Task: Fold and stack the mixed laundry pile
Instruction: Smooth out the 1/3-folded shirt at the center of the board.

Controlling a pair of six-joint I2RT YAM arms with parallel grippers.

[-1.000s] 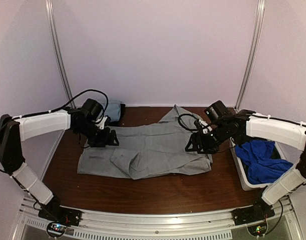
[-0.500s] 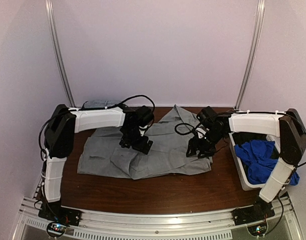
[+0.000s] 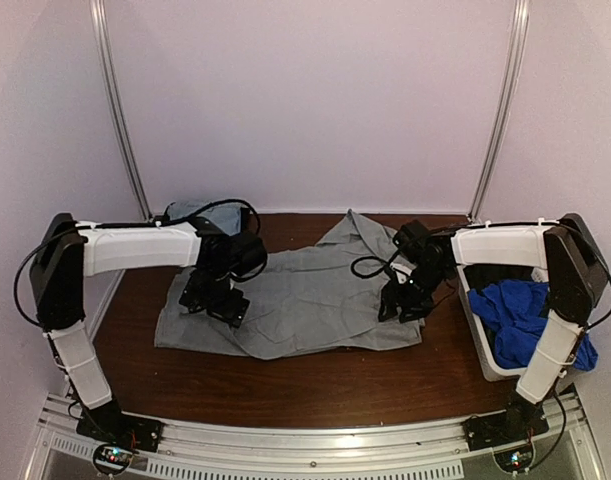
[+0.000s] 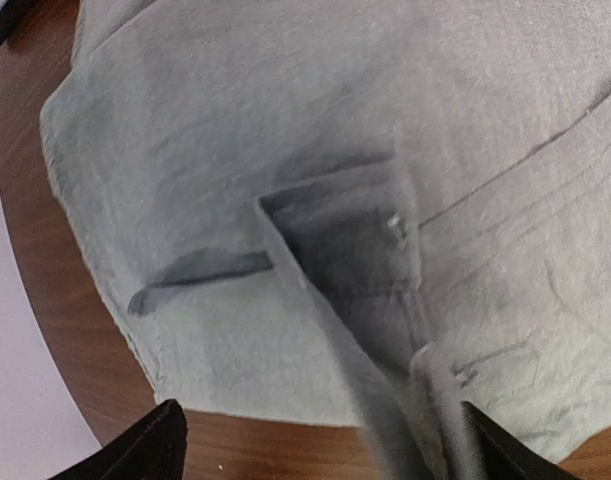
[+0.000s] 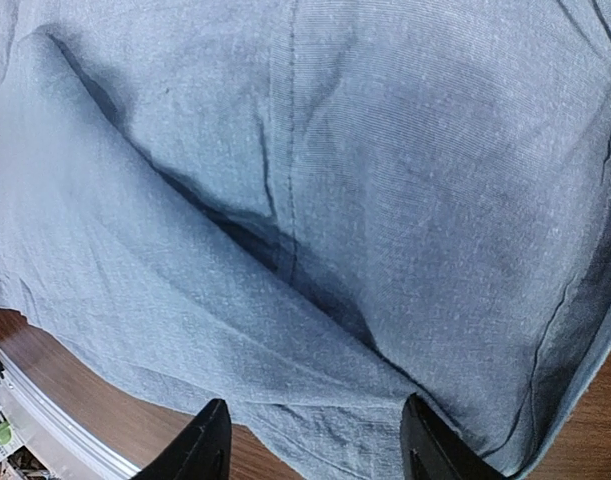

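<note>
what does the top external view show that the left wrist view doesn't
Only the top external view shows the right gripper and, at the right, the white bin holding a blue cloth. The left wrist view shows the left gripper with its fingers spread wide and gripping nothing, plus stitching and a folded flap close up. Both show the light grey garment lying spread on the brown table.

Dark brown wooden table (image 3: 315,385). White plastic bin (image 3: 485,358) sits at the table's right edge. Slotted aluminium rail (image 3: 315,455) runs along its near edge. Left metal pole (image 3: 120,120) and right metal pole (image 3: 503,110) rise behind its far corners. Pale wall (image 3: 315,100) beyond.
</note>
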